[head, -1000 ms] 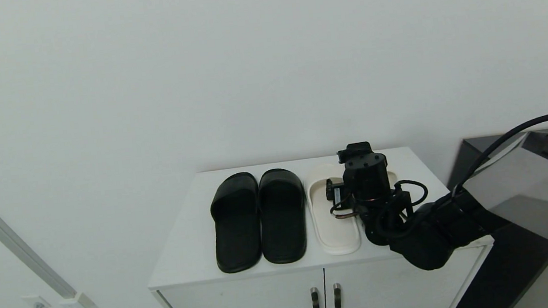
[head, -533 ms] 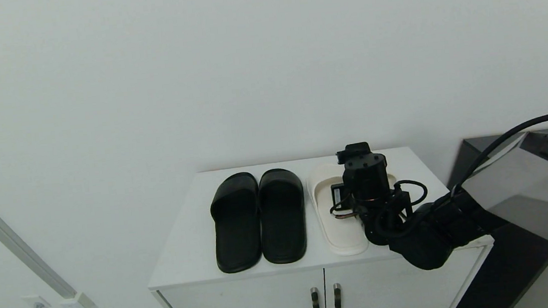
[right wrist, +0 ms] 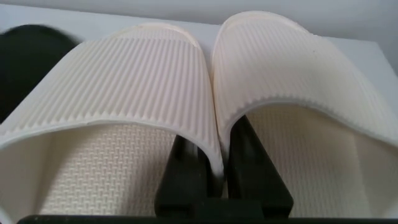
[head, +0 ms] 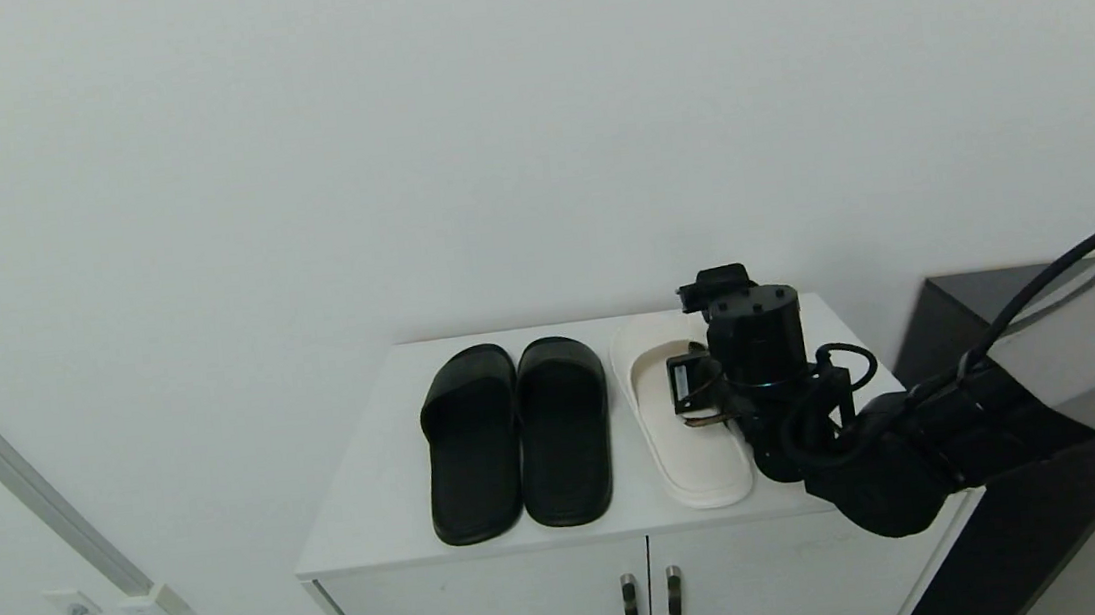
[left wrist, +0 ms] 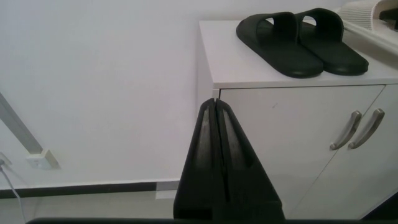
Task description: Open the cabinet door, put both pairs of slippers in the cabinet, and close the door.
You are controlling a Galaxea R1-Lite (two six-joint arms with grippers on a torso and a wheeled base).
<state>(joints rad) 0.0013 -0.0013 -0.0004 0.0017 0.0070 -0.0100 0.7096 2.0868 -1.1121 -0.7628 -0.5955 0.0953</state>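
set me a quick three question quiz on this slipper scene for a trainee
1. On which side of the white slippers do the black slippers lie, the robot's left or right?
2. True or false: the cabinet doors are open.
3. The right gripper pinches: A nothing, B the white slippers' inner straps, C a black slipper.
Key: 1 left. 2 false. 3 B.
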